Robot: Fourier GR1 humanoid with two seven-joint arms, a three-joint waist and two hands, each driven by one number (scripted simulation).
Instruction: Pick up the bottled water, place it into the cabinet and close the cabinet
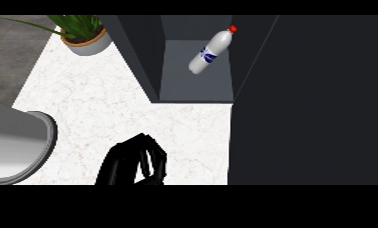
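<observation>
The bottled water [210, 52], white with a red cap and a blue label, lies tilted inside the open cabinet [193, 84], cap toward the back right. No hand touches it. The cabinet's dark door [310, 102] stands open and fills the right side of the view. My left hand [136, 162] rests low over the counter near the lower edge, fingers relaxed and holding nothing, well short of the cabinet. My right hand does not show anywhere.
A potted plant [85, 36] stands at the back left beside the cabinet's left wall. A grey rounded basin [29, 147] sits at the left edge. White marble counter [96, 97] lies between them.
</observation>
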